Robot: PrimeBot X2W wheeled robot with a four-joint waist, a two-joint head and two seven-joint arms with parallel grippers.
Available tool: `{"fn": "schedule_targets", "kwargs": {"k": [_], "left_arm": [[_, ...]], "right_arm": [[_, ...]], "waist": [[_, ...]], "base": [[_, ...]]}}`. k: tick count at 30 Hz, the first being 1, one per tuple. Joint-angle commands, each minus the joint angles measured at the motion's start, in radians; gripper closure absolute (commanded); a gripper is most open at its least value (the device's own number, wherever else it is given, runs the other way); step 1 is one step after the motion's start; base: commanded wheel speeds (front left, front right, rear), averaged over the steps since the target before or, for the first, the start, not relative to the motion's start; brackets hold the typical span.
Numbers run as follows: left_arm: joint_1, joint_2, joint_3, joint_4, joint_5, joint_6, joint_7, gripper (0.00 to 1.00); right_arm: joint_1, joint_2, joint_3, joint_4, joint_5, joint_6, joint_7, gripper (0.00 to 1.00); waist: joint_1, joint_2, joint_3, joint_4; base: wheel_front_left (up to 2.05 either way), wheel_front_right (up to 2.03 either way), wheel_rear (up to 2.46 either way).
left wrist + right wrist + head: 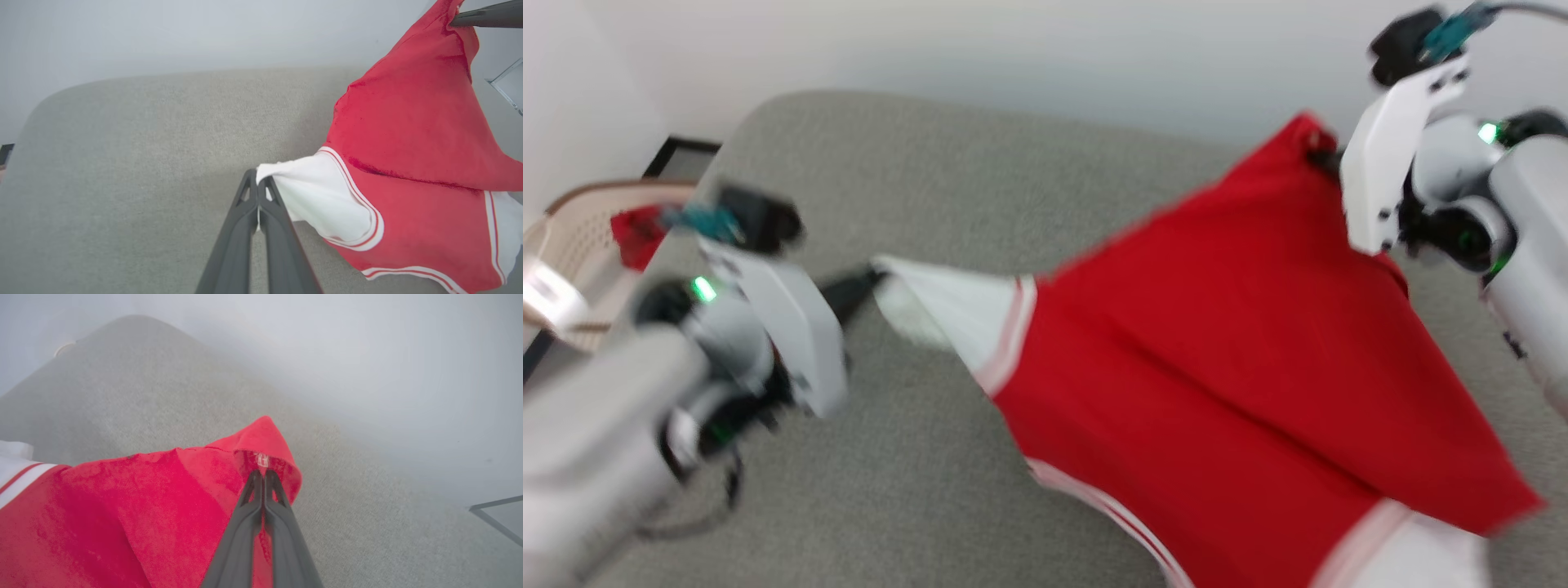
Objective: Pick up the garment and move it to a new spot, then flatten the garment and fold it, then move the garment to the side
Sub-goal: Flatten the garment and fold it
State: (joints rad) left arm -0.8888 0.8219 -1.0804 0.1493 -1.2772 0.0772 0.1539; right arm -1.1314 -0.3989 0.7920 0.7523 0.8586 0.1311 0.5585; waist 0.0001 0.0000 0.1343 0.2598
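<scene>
Head view: the garment (1217, 351) is held up over the grey surface (915, 188), its white sleeve pinched by the left gripper (870, 279) and a red edge by the right gripper (1321, 153), so lifting is judged done, while placing, flattening, folding and moving aside are left.

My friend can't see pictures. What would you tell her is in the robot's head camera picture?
A red T-shirt with white sleeves is stretched between two robot grippers above a grey surface. The left gripper pinches a white sleeve and the right gripper holds a red corner. A basket holding a red cloth sits far left; the picture is blurry.
</scene>
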Motion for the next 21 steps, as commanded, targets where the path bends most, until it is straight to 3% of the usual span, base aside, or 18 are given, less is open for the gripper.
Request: {"fn": "schedule_targets", "kwargs": {"k": [1,10,21], "left_arm": [[-0.059,0.019,0.017,0.020,0.011,-0.017,0.029,1.00],[-0.325,-0.016,0.048,0.240,0.072,-0.107,0.141,1.00],[-0.583,-0.119,0.075,0.537,0.169,-0.184,0.051,1.00]], "right_arm": [[-0.026,0.002,-0.015,0.006,-0.013,-0.001,-0.038,1.00],[-0.119,0.017,-0.089,0.089,-0.087,-0.001,-0.193,1.00],[-0.220,0.072,-0.147,0.183,-0.165,-0.001,-0.346,1.00]], "waist": [[-0.0001,0.0000,-0.072,-0.054],[-0.0001,0.0000,-0.151,-0.120],[-0.0001,0.0000,-0.166,-0.190]], "base": [[0.00,0.00,0.00],[0.00,0.00,0.00],[0.00,0.00,0.00]]}}
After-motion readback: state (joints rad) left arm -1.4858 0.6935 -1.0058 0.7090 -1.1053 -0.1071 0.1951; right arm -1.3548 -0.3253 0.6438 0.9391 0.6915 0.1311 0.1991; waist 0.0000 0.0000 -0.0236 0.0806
